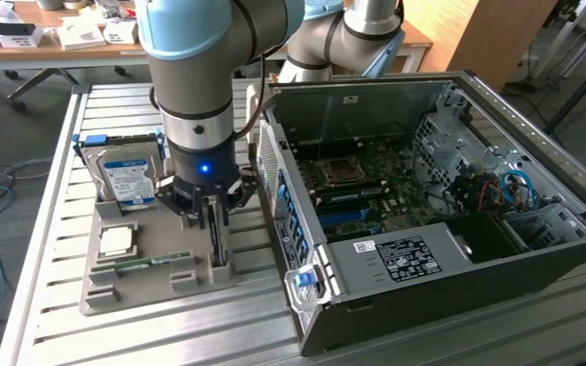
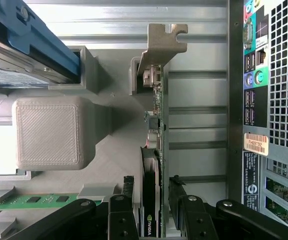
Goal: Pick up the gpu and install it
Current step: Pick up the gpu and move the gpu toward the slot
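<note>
Presently the black pincer stands spread astride the thin dark-green gpu, held on edge in a grey plastic holder so both faces are reachable

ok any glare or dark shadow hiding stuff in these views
exterior view: even light, no glare, though the drive bay of the computer case is dark; wrist view: one washed-out white patch beside the grey tray, the open end effector nearly black, the gpu it straddles shaded but legible
</note>
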Tool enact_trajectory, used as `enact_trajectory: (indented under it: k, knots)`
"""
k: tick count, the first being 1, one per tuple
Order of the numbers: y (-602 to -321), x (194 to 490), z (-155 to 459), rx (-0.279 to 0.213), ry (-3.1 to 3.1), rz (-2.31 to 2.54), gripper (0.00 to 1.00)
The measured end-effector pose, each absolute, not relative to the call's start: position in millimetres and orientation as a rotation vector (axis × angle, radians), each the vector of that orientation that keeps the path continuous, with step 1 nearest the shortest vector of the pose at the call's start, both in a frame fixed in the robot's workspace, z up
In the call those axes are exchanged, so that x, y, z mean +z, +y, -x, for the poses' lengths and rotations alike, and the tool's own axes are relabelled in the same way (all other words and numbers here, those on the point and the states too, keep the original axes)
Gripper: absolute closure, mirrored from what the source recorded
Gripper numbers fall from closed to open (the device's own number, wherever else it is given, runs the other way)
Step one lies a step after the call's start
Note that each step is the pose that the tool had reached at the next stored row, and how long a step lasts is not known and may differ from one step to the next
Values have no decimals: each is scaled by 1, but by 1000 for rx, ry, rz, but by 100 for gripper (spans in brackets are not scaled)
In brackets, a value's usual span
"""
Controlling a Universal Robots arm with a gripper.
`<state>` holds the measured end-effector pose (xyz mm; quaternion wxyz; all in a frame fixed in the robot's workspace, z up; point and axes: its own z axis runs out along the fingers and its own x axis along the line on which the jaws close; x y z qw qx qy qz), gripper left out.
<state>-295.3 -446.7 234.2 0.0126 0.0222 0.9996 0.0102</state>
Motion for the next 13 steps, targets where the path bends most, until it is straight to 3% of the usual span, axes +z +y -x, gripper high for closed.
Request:
enact_trajectory:
  k: [13]
  knots:
    - [-446, 233, 296, 32, 3115, -69, 58]
